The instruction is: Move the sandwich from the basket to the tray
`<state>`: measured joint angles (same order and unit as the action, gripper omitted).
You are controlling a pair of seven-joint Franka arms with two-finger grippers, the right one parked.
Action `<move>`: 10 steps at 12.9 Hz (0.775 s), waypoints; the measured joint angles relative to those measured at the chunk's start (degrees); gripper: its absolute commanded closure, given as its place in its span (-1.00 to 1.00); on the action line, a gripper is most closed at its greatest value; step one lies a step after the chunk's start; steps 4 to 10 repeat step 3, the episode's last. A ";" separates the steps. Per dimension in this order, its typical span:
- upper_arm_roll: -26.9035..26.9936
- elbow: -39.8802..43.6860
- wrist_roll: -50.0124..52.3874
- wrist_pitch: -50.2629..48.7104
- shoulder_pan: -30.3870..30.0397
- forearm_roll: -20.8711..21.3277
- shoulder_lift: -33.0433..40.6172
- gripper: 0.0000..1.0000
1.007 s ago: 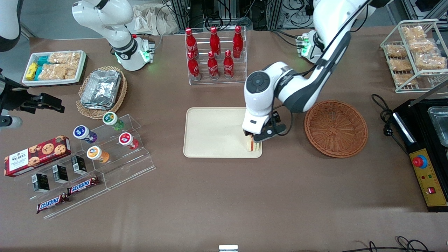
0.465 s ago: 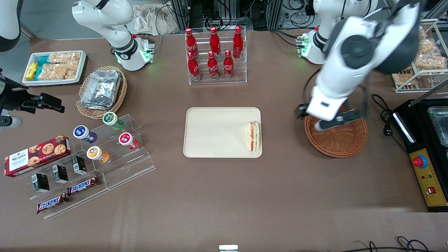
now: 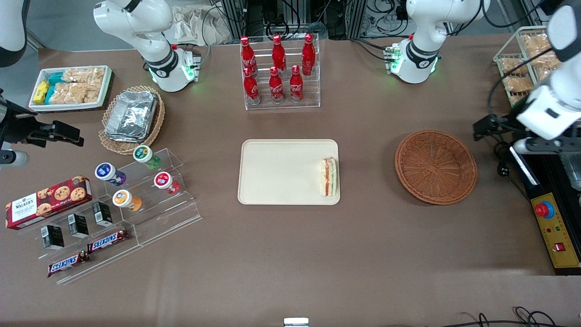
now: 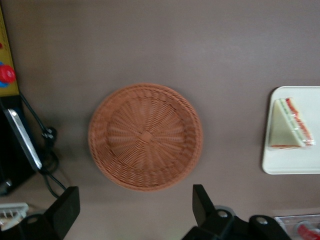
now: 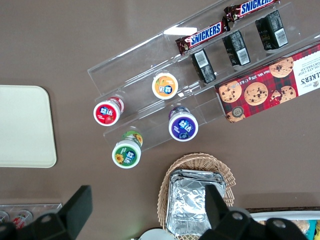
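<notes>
sandwich [image 3: 329,177] lies on the tray [image 3: 277,172], at the edge nearest the basket [image 3: 435,166], so looks delivered | basket empty | gripper [image 3: 497,136] high above the counter, off the basket's working-arm side | fingers [image 4: 65,212] spread, grasping nothing

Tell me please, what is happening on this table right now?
The sandwich lies on the cream tray, at its end nearest the round wicker basket, which holds nothing. The left arm's gripper is open and grips nothing; it hangs above the working arm's end of the table, past the basket. The move looks done.
</notes>
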<state>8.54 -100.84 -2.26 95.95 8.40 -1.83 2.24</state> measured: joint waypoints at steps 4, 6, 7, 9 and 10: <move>1.64 0.46 -2.60 2.33 0.10 -0.05 -1.97 -1.00; 1.64 0.46 -2.60 2.33 0.10 -0.05 -1.97 -1.00; 1.64 0.46 -2.60 2.33 0.10 -0.05 -1.97 -1.00; 1.64 0.46 -2.60 2.33 0.10 -0.05 -1.97 -1.00; 1.64 0.46 -2.60 2.33 0.10 -0.05 -1.97 -1.00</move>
